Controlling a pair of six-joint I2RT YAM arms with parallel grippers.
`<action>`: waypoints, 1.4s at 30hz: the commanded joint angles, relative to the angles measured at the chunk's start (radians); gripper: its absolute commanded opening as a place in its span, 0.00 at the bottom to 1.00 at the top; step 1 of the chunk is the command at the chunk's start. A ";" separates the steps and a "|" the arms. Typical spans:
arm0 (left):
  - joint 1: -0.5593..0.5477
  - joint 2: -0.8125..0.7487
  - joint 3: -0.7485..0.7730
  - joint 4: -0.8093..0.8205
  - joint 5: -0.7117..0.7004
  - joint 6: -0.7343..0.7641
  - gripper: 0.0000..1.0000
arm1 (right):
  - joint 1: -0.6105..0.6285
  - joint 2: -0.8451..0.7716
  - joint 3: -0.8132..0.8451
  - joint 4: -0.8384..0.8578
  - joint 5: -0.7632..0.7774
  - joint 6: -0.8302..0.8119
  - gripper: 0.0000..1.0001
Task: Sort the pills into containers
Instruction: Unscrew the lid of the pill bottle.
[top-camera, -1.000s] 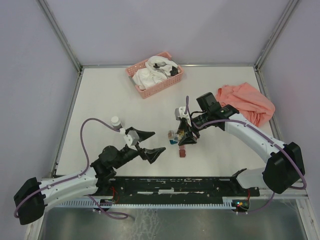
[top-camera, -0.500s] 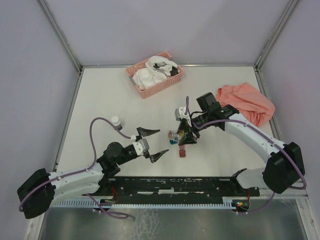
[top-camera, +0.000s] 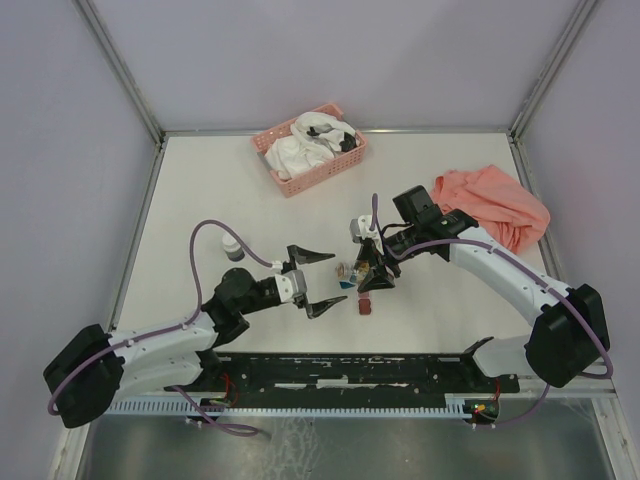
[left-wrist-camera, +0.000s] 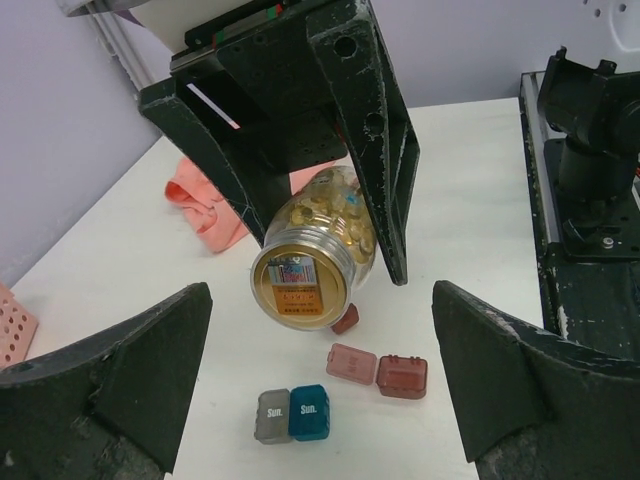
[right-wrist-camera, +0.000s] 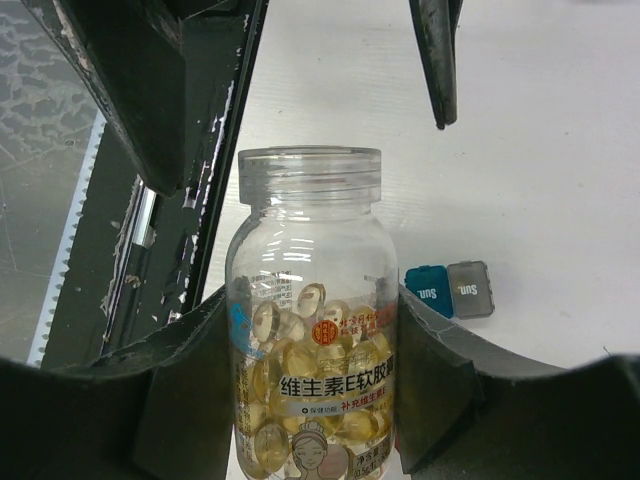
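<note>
The right claw (top-camera: 368, 268) is pinching the small clear plastic jar (right-wrist-camera: 312, 330) across its body. It holds the jar above the middle of the white counter (top-camera: 200, 180), with the neck tipped toward the left arm. The yellowish-amber pills (left-wrist-camera: 338, 215) are all inside, a golden mass behind the label. The left claw (top-camera: 337, 277) is spread wide and holds nothing, its tips just left of the jar and aimed at its round end. From the right wrist view the neck looks bare of a cap. From the left wrist view that end shows a golden face with a small sticker, and I cannot tell whether it is a seal or an open mouth.

At least five tiny cube-shaped plastic boxes (top-camera: 347, 275) lie on the counter below the jar. The grey box (left-wrist-camera: 272, 415) and the teal box (left-wrist-camera: 309, 412) touch side by side and look shut. Two of the reddish boxes (left-wrist-camera: 402, 377) sit a little nearer and to the right.

The step in hand seems to be bringing the left claw onto the jar's neck. To do it well, the right claw should grip firmly without letting the jar turn. The left claw should line up with the neck and close only once both fingers flank the rim. It should also stay above the boxes, which look light enough to skid at a nudge. If the mouth is open, tilting further could spill pills, so hold it level until a box is opened beneath.
</note>
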 joint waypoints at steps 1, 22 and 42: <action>0.004 0.037 0.067 0.020 0.055 0.087 0.96 | 0.000 -0.004 0.043 0.007 -0.036 -0.020 0.02; 0.020 0.102 0.096 0.037 0.080 0.062 0.67 | -0.001 -0.007 0.042 0.004 -0.040 -0.020 0.02; 0.023 0.094 0.157 0.023 0.125 -0.535 0.03 | 0.000 0.010 0.048 0.003 -0.024 -0.010 0.02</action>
